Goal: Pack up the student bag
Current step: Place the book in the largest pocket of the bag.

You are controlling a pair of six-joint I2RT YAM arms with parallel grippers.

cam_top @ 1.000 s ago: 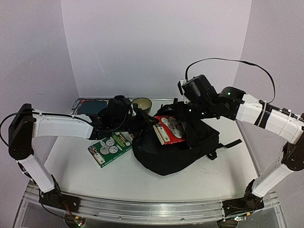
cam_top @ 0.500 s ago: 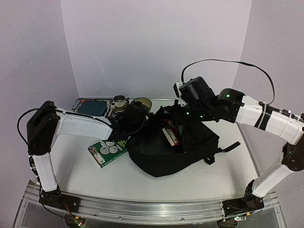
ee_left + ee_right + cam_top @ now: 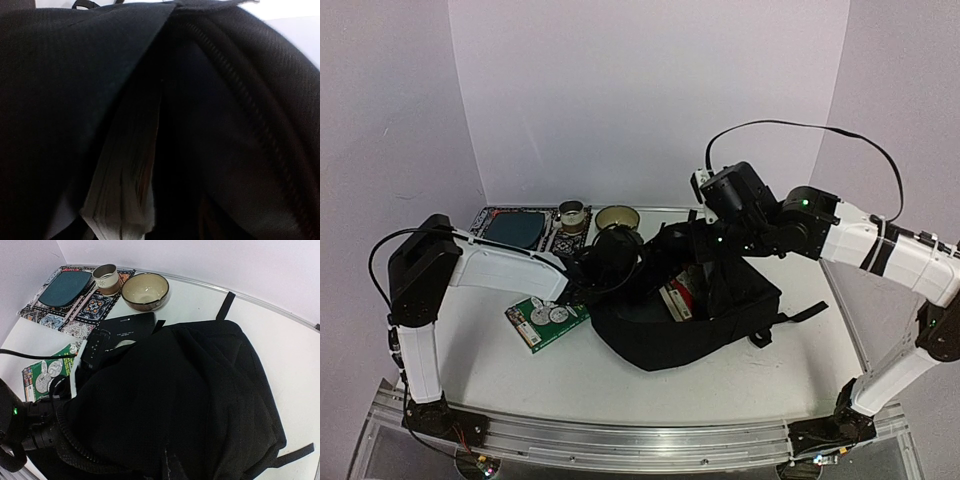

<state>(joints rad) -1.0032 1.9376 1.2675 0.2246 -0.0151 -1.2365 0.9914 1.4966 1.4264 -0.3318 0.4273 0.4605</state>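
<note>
Right below the right gripper [image 3: 712, 240], whose jaws are pinched tight on a fold of its fabric, sits the student bag [image 3: 720, 320], mouth pulled up and gaping toward the left gripper [image 3: 638, 272]. That one's shoved so far into the opening I honestly can't tell if its jaws are apart or closed. Its wrist cam only shows black cloth, a zip and the page edges of a red-covered book [image 3: 678, 298] standing inside the bag just ahead of the jaws. Behind the left jaws a green book [image 3: 548, 318] lies on the table [image 3: 620, 390], with a bowl [image 3: 618, 217] off to their far side.
</note>
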